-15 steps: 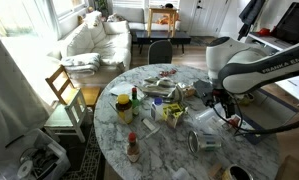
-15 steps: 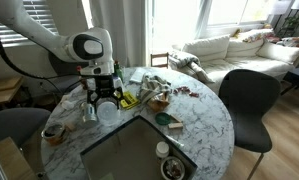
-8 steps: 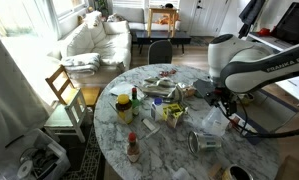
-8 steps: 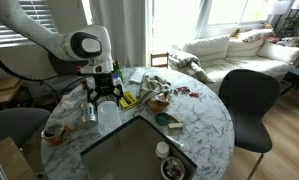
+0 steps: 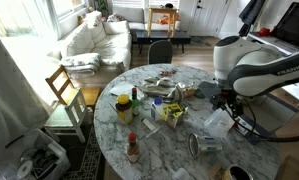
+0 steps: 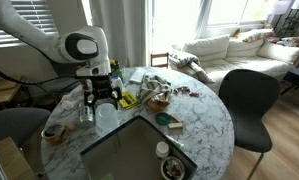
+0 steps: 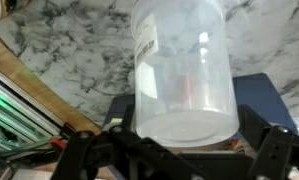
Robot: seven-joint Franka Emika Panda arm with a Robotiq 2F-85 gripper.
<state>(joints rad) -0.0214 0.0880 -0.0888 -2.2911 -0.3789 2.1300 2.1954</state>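
Top of clear jar (image 7: 184, 75) beyond edge

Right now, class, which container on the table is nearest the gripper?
The translucent plastic tub, directly under the open gripper; the yellow jar and the red-capped bottle stand far off across the table.

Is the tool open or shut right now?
Open. In the wrist view the tool has its fingers spread wide either side of the clear plastic container, with its wall right up against them.
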